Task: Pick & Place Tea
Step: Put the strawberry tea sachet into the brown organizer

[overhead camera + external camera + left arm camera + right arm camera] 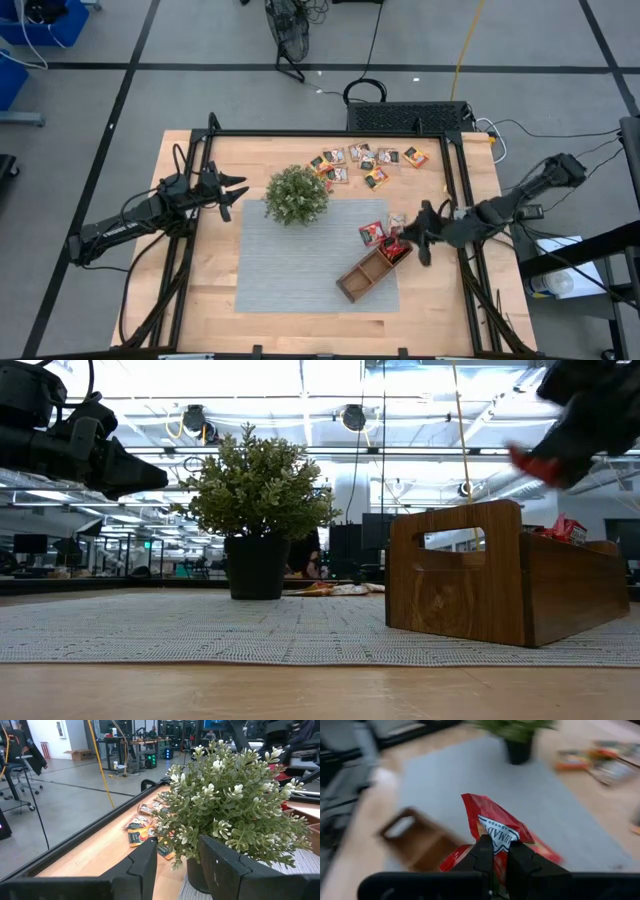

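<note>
A red sachet point(495, 827) with white lettering, a brown tray point(372, 272), a green plant point(296, 194) in a black pot point(256, 566), a grey ribbed mat point(290, 260).

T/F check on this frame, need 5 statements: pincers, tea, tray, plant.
1. The right pincer is shut on a red tea sachet. True.
2. The left pincer holds a sachet. False: it is open and empty, hovering beside the plant.
3. The wooden tray sits on the grey mat. True.
4. The plant stands inside the tray. False: it stands on the mat's far corner, apart from the tray.
5. Loose sachets lie on the bare wood beyond the mat. True.
</note>
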`<state>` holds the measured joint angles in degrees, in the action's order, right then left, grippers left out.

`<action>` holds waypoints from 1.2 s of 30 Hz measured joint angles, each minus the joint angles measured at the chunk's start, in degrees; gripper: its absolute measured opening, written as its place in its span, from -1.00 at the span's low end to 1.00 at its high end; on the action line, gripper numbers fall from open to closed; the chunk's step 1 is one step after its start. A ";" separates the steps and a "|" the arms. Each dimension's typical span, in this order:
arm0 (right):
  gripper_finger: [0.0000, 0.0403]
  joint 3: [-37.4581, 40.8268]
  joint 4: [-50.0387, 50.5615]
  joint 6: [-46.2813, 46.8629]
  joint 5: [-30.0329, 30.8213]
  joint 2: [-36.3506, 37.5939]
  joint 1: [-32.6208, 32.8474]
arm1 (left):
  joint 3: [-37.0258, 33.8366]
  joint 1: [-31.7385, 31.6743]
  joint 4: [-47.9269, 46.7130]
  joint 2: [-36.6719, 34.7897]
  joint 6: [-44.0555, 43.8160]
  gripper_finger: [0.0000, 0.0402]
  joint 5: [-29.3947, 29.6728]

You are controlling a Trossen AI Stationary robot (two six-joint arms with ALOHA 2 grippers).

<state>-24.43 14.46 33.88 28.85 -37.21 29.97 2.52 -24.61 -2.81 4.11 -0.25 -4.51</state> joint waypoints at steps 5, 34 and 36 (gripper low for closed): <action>-0.90 -0.01 -3.34 -3.76 5.86 -1.70 12.07 | -0.02 0.01 0.00 0.01 0.00 -0.27 0.01; -0.90 15.98 -47.06 -10.59 28.24 -27.12 23.74 | 0.00 -0.01 0.00 0.00 0.00 -0.27 0.01; -0.90 15.98 -47.06 -10.98 29.70 -28.14 23.61 | 0.00 -0.01 0.00 -0.01 0.00 -0.27 0.01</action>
<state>-8.45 -32.59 22.91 58.55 -65.35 53.57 2.52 -24.62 -2.81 4.10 -0.25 -4.49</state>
